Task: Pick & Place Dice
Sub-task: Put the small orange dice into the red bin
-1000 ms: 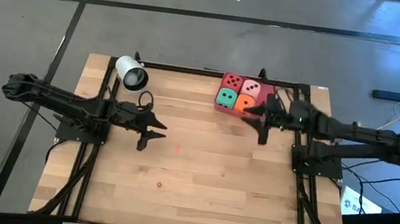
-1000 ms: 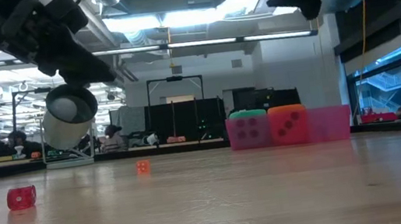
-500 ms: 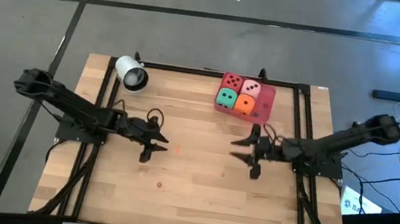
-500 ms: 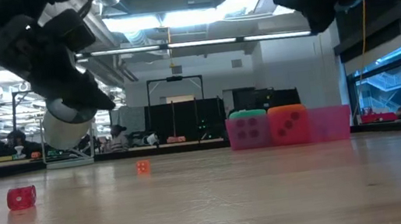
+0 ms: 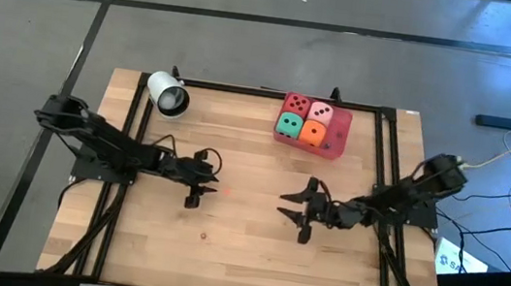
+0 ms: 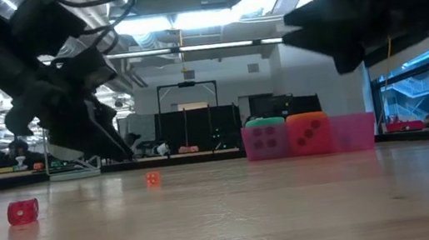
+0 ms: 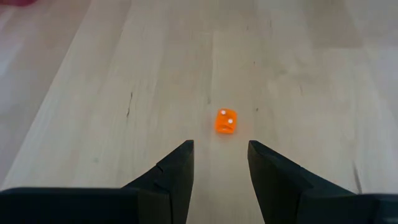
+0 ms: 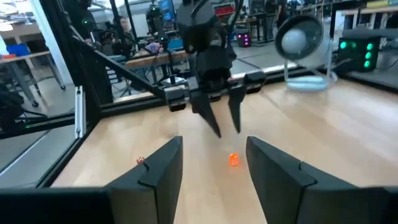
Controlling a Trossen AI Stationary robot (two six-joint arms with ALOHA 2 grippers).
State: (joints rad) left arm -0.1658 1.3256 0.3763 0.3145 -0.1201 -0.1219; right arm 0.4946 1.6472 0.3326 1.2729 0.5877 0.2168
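While my left gripper (image 5: 199, 188) hangs spread just beside the tiny orange die (image 7: 226, 121) on the bench (image 5: 242, 249), a slightly off descent could nudge it away, I judge. My right gripper (image 5: 298, 212) hovers spread nearby. A small red die (image 6: 23, 212) lies apart. The pink tray (image 5: 336, 143) holds four large dice (image 5: 303, 118): red, pink, green, orange.
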